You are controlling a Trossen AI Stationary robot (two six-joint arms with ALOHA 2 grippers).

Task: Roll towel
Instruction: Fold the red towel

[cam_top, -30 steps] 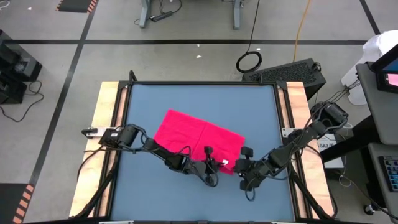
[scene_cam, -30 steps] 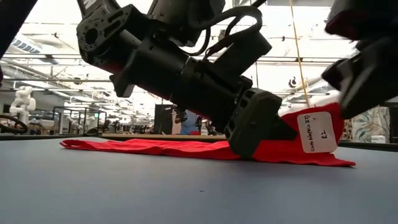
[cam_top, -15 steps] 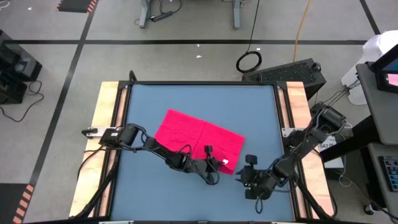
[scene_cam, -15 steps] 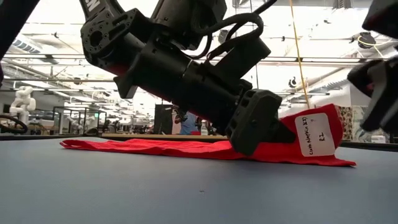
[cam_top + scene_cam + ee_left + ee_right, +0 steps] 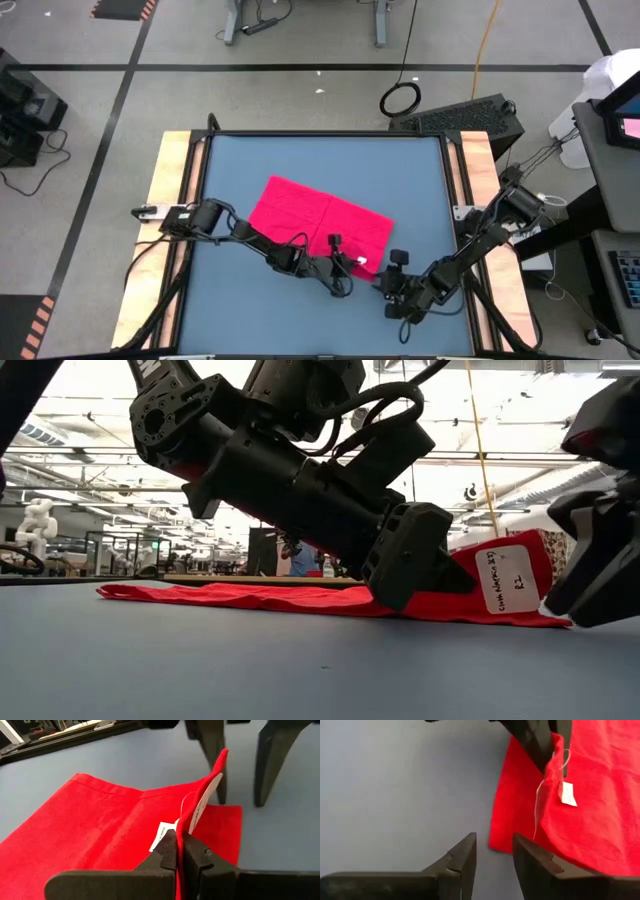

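Observation:
The red-pink towel (image 5: 318, 220) lies spread flat on the blue table (image 5: 240, 160), except for its near right corner. My left gripper (image 5: 352, 266) is shut on that corner, which stands up with a white tag (image 5: 505, 576) hanging from it. My right gripper (image 5: 392, 274) hovers low just right of that corner, open, with nothing between its fingers (image 5: 465, 855). In the right wrist view the towel's edge (image 5: 507, 820) lies just ahead of it. My left gripper pinches the towel's near right edge (image 5: 181, 827) between its two fingers, beside the white tag (image 5: 207, 792). The fingers come in at a shallow downward slant from the table's left. The pinched corner (image 5: 223, 756) stands raised off the table; the rest of the towel lies flat.
Wooden rails (image 5: 170, 200) run along the table's left and right sides. Bare blue surface lies on the far side and near the front edge. Cables and a black case (image 5: 470, 115) sit on the floor beyond the table.
My right gripper has come down toward the table and a little toward its near side, tipping further downward. My left gripper has kept its hold, and the corner stays raised.

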